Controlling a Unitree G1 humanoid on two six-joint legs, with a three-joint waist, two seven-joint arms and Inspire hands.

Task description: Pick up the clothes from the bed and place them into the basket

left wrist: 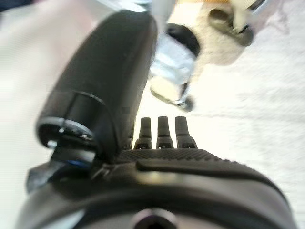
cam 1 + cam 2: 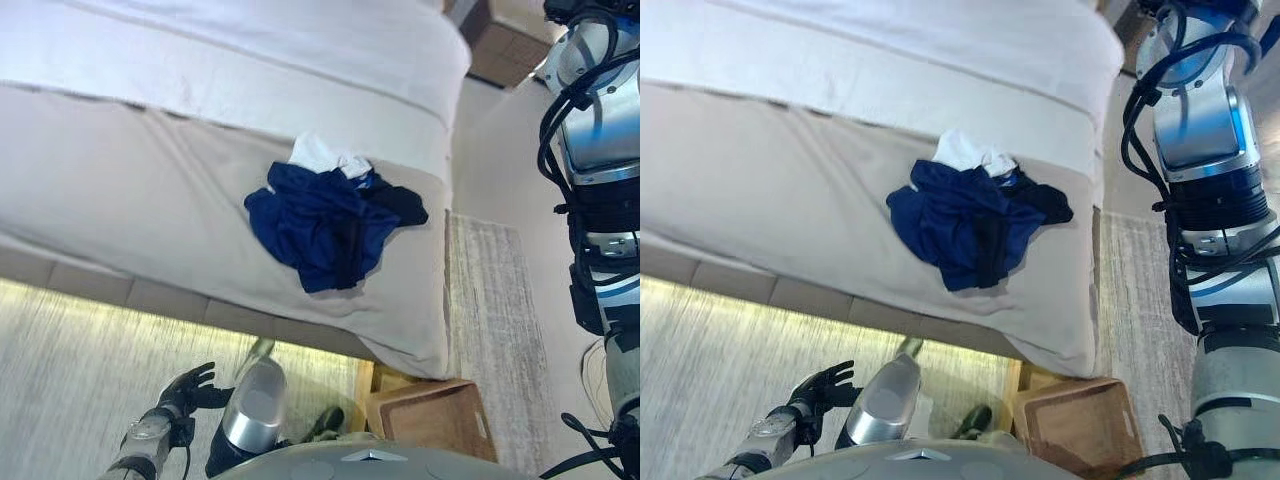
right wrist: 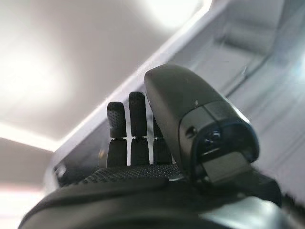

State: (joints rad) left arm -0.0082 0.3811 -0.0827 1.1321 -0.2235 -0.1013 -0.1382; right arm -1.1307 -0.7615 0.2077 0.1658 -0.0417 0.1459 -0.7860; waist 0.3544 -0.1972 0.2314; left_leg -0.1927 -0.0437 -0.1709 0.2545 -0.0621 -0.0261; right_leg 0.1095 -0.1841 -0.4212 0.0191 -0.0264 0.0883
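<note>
A pile of clothes lies on the beige bed (image 2: 120, 200) near its right edge: a dark blue garment (image 2: 320, 225), a white one (image 2: 320, 155) behind it and a black one (image 2: 400, 205) to its right. A brown basket (image 2: 430, 415) stands on the floor below the bed's corner. My left hand (image 2: 190, 388) hangs low by the bed's front side, fingers straight and empty; it also shows in the left wrist view (image 1: 162, 136). My right arm is raised at the right. My right hand (image 3: 136, 124) is nearly closed and empty, pointing up at the ceiling.
A white duvet (image 2: 250, 50) covers the far part of the bed. A grey rug (image 2: 495, 320) lies on the floor right of the bed. A brown box (image 2: 510, 45) stands at the far right. A lit strip runs under the bed's front edge.
</note>
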